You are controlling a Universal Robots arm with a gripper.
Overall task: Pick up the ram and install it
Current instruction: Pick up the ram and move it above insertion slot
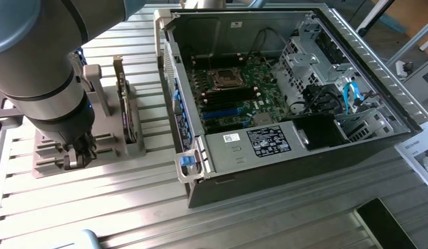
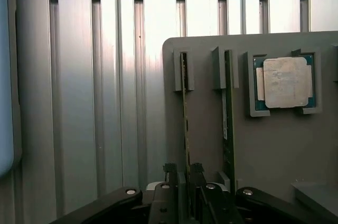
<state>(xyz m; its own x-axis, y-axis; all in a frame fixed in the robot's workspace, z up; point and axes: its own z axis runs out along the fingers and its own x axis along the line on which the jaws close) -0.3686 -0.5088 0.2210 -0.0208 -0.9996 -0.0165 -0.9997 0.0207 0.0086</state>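
Two sticks stand on edge in slots of the grey holder (image 2: 206,129): the ram (image 2: 185,118) and, just beside it, a second stick (image 2: 227,123). The gripper (image 2: 182,175) is part open and holds nothing. Its fingers (image 2: 169,172) straddle one end of the ram with no visible contact.

Handling, as judged: the ram is light, thin and stiff, but fragile. Grip flat across both faces near the free upper edge, clear of the edge seated in the slot.

Clearance: bare table (image 2: 79,102) lies on one side, while the second stick and the CPU (image 2: 285,82) crowd the other. In the exterior view, a tall card (image 1: 124,104) stands in the holder, at its side nearest the case (image 1: 269,171), whose walls rise around the board.
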